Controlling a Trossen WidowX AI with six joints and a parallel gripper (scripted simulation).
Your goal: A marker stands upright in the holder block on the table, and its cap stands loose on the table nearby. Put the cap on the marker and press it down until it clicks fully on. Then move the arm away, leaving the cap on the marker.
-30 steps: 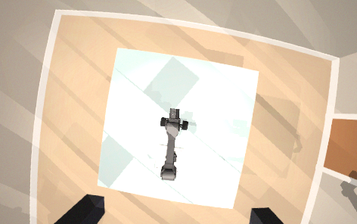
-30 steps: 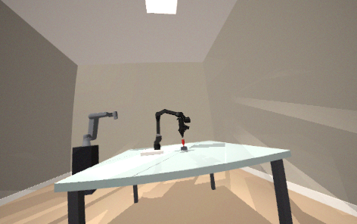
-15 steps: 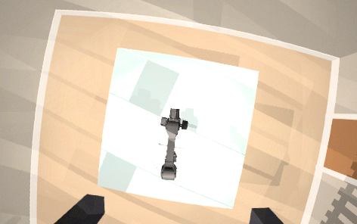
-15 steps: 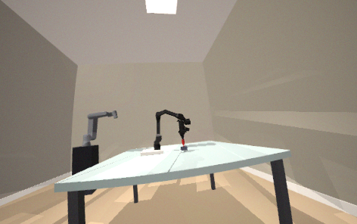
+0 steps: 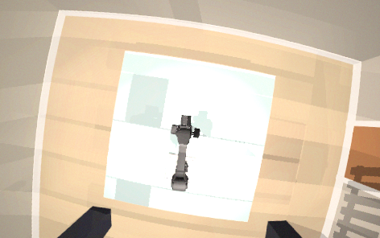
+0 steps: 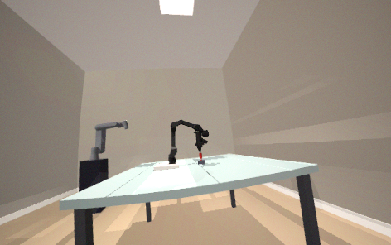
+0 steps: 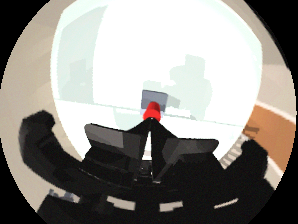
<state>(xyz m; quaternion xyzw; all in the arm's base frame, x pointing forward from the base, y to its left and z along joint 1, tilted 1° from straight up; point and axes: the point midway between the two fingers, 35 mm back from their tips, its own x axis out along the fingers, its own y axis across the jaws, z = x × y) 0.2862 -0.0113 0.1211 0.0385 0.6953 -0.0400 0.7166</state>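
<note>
The grey holder block (image 6: pixel 201 162) (image 7: pixel 154 98) sits on the table. A red upright piece (image 6: pixel 200 156) (image 7: pixel 152 111) stands in it; I cannot tell marker body and cap apart there. No loose cap is visible on the table. My gripper (image 6: pixel 200 151) (image 7: pixel 150 120) is shut, with nothing seen between its fingers. It points down, its closed tips at or just above the top of the red piece; whether they touch is unclear. In the top view the arm hides the holder and the red piece.
The pale table (image 5: pixel 225 100) (image 6: pixel 248 167) bears my arm and a flat white slab (image 6: pixel 166 167) near its base. A separate grey arm (image 6: pixel 100 136) stands on a black pedestal (image 6: pixel 93 171) beyond the table's left side.
</note>
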